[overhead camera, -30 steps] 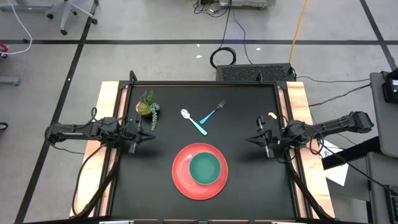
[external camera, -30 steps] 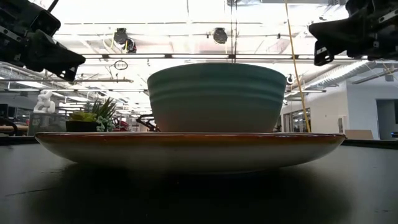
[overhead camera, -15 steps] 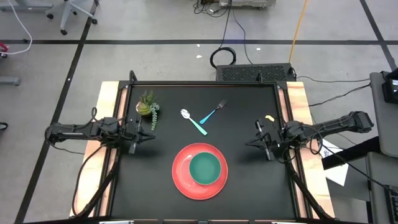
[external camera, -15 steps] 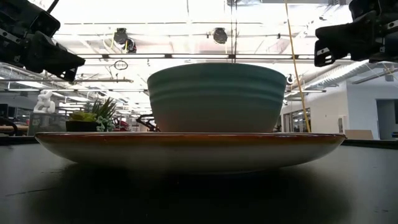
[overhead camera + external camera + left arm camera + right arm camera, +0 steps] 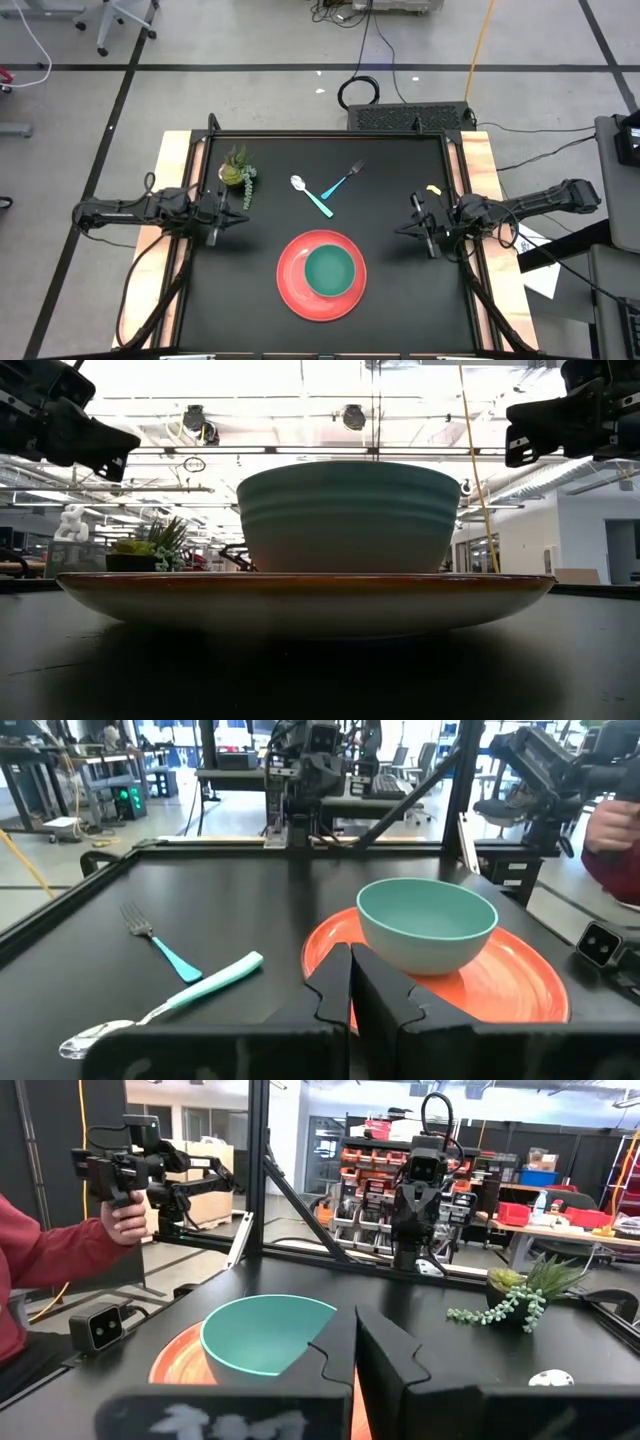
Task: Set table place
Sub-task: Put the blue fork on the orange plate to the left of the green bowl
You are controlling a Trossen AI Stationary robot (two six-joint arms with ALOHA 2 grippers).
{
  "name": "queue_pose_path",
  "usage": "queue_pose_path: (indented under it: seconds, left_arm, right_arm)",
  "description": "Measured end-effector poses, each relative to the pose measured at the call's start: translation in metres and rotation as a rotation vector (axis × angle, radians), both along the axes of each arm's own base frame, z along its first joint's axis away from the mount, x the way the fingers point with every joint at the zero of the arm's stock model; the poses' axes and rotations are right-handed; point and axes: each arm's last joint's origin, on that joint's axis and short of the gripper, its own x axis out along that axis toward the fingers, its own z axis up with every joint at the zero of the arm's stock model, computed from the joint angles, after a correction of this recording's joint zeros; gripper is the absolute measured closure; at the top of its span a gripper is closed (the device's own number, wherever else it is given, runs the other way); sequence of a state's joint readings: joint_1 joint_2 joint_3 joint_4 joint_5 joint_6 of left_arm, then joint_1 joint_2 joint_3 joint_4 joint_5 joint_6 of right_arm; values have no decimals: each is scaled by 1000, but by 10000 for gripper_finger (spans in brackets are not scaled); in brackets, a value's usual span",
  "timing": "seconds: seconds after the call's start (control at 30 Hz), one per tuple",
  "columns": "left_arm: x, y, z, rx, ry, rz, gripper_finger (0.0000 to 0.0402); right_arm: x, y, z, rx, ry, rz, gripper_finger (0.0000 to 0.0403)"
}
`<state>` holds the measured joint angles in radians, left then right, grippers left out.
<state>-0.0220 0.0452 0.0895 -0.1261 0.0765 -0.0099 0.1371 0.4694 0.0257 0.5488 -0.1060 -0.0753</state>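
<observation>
Matte black rectangular table [image 5: 270, 300] with light wooden strips on two sides. Large round red plate [image 5: 288, 285] sits at about 6 o'clock from table centre, near the close edge; smaller teal-green bowl [image 5: 329, 270] rests inside it, roughly centred. In the low view the bowl [image 5: 348, 515] stands upright on the plate [image 5: 305, 592].

Spoon with a light-blue handle [image 5: 311, 194] and fork with a light-blue handle [image 5: 345, 180] lie on the bare table at 12 o'clock from the plate, apart from it, the fork's handle end beside the middle of the spoon's handle; spoon bowl points toward 10 o'clock, fork tines toward 2 o'clock. Both flat on the top, neither touched by an arm.

Small green potted plant [image 5: 238, 174] stands at 10 o'clock from the plate, near the left strip.

Left pincer [image 5: 236, 213] hovers at 9 o'clock of the table, just under the plant, clenched and empty, fingers pressed together in the left wrist view [image 5: 350, 988]. Right pincer [image 5: 406, 226] hovers at 3 o'clock of the table, clenched and empty, tips aimed at the plate; fingers together in the right wrist view [image 5: 355, 1350]. Both well apart from plate and cutlery.

A person's hand [image 5: 128, 1223] in a red sleeve holds a dark handheld device beyond the table edge.
</observation>
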Motion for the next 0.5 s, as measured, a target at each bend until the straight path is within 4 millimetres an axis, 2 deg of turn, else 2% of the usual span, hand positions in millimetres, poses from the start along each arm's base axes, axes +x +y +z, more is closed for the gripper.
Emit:
queue_pose_path:
  seconds: [0.5]
  left_arm:
    - [0,0,6,-6,-64,0,387]
  right_arm:
    - [0,0,-1,9,9,1,403]
